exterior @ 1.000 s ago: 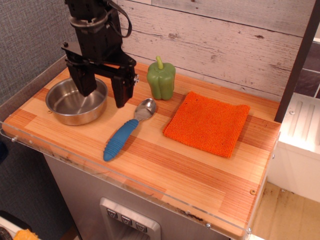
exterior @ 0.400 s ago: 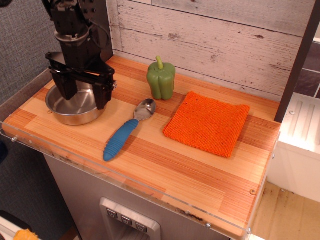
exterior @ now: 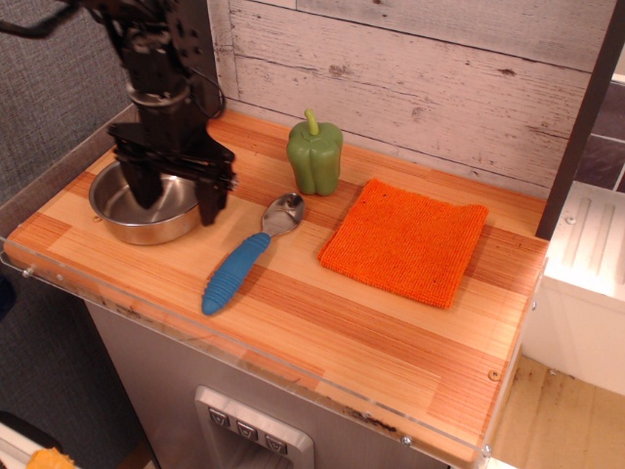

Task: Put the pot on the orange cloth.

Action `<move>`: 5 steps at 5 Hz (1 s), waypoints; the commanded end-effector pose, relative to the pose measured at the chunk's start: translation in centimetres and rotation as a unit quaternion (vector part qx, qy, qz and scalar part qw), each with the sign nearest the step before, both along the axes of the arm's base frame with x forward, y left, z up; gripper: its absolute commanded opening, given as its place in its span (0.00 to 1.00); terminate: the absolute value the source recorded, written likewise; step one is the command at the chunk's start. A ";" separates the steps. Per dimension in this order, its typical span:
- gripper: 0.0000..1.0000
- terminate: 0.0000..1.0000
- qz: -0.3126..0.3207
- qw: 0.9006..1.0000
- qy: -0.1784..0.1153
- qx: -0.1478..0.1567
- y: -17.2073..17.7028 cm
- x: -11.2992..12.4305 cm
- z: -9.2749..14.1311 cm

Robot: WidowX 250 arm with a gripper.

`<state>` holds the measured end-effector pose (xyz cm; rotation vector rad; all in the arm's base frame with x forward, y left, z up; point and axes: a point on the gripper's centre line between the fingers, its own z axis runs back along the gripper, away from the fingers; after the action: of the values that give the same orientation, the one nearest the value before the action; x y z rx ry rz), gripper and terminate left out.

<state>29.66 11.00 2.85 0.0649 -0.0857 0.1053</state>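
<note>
Step in hand, as judged: the grasp of the pot (exterior: pixel 146 203), before any lift. The pot sits at about 9 o'clock on the wooden counter (exterior: pixel 322 322), near the left edge, upright and empty as far as its visible interior shows.

The gripper (exterior: pixel 178 195) hangs over the pot's right side with its two black fingers spread apart. One finger (exterior: pixel 146 186) reaches down inside the bowl; the other (exterior: pixel 212 200) stands outside the rim, toward 3 o'clock. The right wall of the pot lies between them. Contact with the metal cannot be told; nothing looks clamped.

The orange cloth (exterior: pixel 405 241) lies flat at about 3 o'clock from the pot, well apart, with nothing on it. Between the two lie a blue-handled spoon (exterior: pixel 244 262) and, behind it toward 12 o'clock, a green pepper (exterior: pixel 314 153).

Next move, as judged: close the fingers on the rim wall, lift high enough to clear the spoon and pepper, carry toward 3 o'clock, and set down centred on the cloth. A thin, shiny rim may slip in the grip.

Writing: no brand, label or legible text on any item.
</note>
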 end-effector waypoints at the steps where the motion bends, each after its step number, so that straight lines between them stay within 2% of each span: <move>1: 0.00 0.00 -0.014 1.000 -0.011 -0.009 -0.8 1.6 -0.8; 2: 0.00 0.00 -0.019 1.000 -0.014 -0.010 -1.0 1.6 -0.8; 3: 0.00 0.00 -0.012 0.999 -0.031 -0.012 -0.9 1.6 0.7; 4: 0.00 0.00 0.032 0.997 -0.065 -0.021 -0.6 1.8 3.3; 5: 0.00 0.00 0.096 0.989 -0.110 -0.030 -0.2 1.5 6.8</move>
<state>30.99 10.25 8.04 -0.0079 -0.2426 0.3063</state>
